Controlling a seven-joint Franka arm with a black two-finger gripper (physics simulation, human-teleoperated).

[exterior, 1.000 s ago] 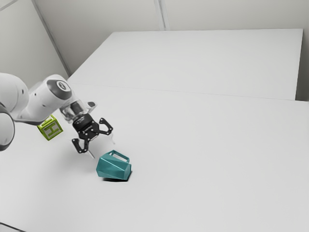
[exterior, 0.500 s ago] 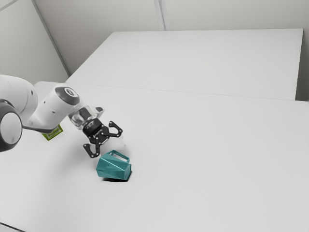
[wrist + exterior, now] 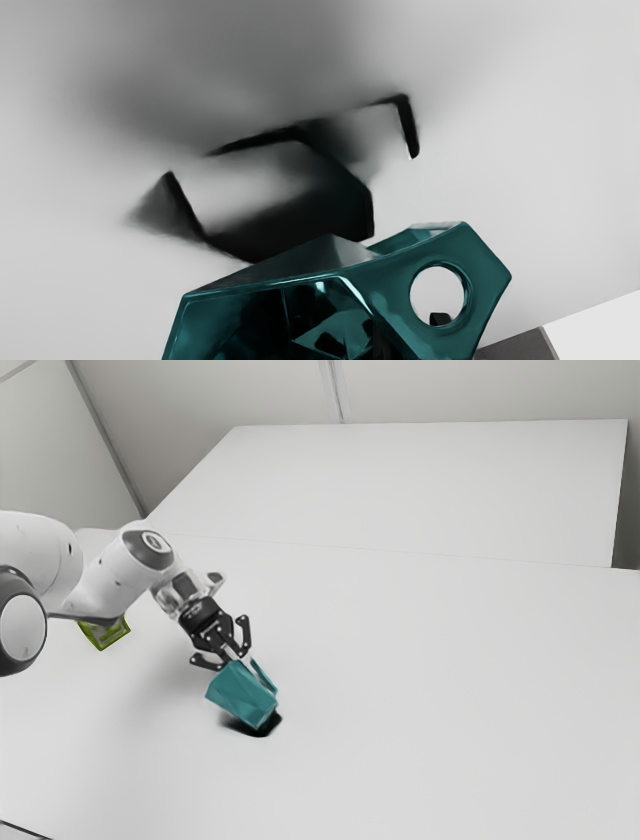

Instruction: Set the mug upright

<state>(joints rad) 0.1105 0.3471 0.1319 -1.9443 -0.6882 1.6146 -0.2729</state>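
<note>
A teal mug leans at a slant, pinched by a black two-finger gripper over a white table.

The mug is shiny and many-sided, neither upright nor lying flat, with a handle pierced by a round hole. The gripper reaches down to the mug's upper part, near the handle, its two fingers closed on the mug. A dark shadow lies just below the mug; whether its lowest corner touches the table is hard to tell. The white robot arm comes in from the exterior view's left. Partly hidden behind the arm, well apart from the mug, is a yellow-green block. Pale grey walls stand beyond the table.
</note>
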